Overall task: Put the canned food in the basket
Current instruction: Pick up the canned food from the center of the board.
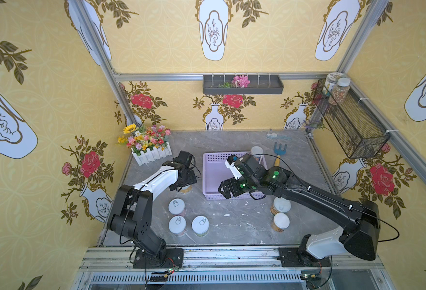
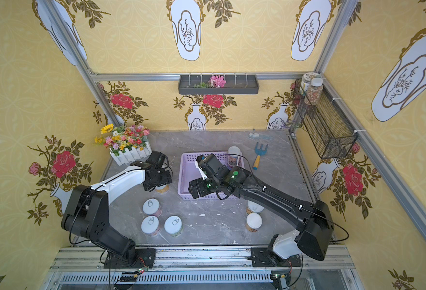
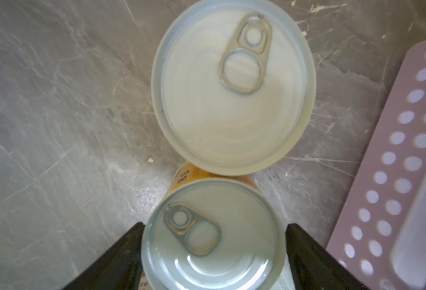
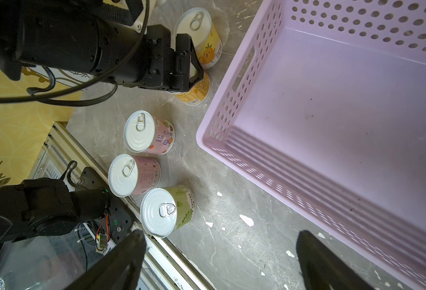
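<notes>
Straddling the upright yellow can (image 3: 212, 251), the left claw (image 3: 215, 224) flanks it, grip unclear; the basket (image 1: 205, 173) lies at its 3 o'clock. Right claw (image 4: 220, 233) gapes empty.

In the right wrist view the pink-labelled can (image 4: 156, 135) carries large Chinese characters, 什锦 and beside them 西米露 (of the last character I am not fully sure). The second pink can (image 4: 144, 175) and the orange can (image 4: 198, 93) each show a barcode and blocks of small print, too fine to read.
</notes>
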Controlling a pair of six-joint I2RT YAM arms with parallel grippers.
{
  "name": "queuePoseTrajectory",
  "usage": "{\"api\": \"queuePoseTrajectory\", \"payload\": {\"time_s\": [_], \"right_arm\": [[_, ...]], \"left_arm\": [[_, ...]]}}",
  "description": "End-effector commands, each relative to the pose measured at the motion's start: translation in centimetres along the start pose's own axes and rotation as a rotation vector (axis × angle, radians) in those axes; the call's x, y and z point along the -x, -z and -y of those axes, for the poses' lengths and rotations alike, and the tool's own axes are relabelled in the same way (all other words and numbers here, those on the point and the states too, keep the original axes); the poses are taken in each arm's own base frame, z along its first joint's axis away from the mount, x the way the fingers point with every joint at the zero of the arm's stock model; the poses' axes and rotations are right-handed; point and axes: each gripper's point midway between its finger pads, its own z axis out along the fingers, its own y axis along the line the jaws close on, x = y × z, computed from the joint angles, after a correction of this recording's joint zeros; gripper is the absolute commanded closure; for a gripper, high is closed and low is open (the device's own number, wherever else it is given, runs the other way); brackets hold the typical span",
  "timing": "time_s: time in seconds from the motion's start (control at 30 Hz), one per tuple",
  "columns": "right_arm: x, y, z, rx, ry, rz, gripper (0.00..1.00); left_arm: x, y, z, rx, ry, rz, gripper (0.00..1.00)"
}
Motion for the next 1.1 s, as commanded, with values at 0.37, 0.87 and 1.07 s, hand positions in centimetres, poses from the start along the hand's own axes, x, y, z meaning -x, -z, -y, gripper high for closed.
{"api": "queuePoseTrajectory", "payload": {"time_s": [0.37, 0.87, 1.07], "right_arm": [[0.6, 0.1, 0.1, -0.003, -0.016, 0.036, 0.03], [1.0, 0.5, 0.0, 0.0, -0.018, 0.062, 0.03], [1.6, 1.1, -0.5, 0.036, -0.005, 0.12, 0.03]], "left_arm": [[-0.4, -0.7, -0.9, 0.058, -0.027, -0.029, 0.2], [-0.5, 3.6, -1.7, 0.068, -0.012, 0.033, 0.3], [-0.9, 7.0, -0.9, 0.077, -0.042, 0.08, 0.3]]}}
